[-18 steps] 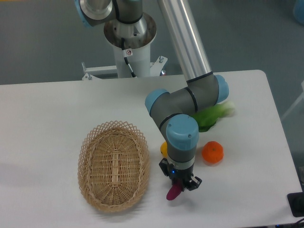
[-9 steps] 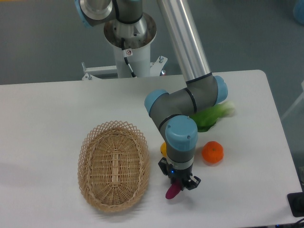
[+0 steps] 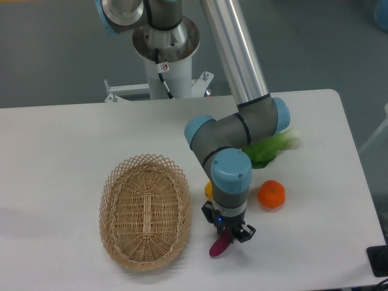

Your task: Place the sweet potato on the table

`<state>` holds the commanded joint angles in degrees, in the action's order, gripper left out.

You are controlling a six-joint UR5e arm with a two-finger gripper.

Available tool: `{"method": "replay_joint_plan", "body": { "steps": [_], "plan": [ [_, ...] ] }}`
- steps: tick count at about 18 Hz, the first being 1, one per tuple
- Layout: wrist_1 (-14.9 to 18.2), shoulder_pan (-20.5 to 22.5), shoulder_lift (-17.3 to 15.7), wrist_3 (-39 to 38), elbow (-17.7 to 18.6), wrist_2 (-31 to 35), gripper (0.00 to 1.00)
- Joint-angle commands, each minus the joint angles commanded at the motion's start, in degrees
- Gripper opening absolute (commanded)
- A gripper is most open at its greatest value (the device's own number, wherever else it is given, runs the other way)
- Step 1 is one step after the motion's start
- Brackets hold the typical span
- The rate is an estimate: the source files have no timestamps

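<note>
Purple sweet potato [image 3: 219, 247] is lying on the worktop under the claw [image 3: 228, 235], which is opening to let it go. Letting go now, it might roll toward the basket [image 3: 145, 210] beside the claw.

Silver tube arm [image 3: 233, 51], grey joints, light-blue caps, black tool [image 3: 228, 231].

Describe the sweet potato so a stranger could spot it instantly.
Start at the oval woven wicker basket on the white table. Just right of its near end, the black gripper is releasing a slim magenta-purple sweet potato, the only purple item, unlike the round orange.
</note>
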<state>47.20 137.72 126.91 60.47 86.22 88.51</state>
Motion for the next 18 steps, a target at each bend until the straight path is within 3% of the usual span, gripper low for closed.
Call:
{"method": "replay_joint_plan", "body": {
  "steps": [3,4,11,15,18],
  "plan": [
    [0.09,0.09,-1.05,0.18,-0.96,-0.09,0.96],
    [0.17,0.09,-1.23,0.09,-1.32,-0.09,1.0],
    [0.44,0.09,-4.56,-5.1,-0.88,0.17,1.0],
    [0.61,0.26,-8.95,-4.57,-0.97,1.14,1.0],
    [2.54,1.92,-14.22,-4.04,-1.06,3.6,1.0]
  ]
}}
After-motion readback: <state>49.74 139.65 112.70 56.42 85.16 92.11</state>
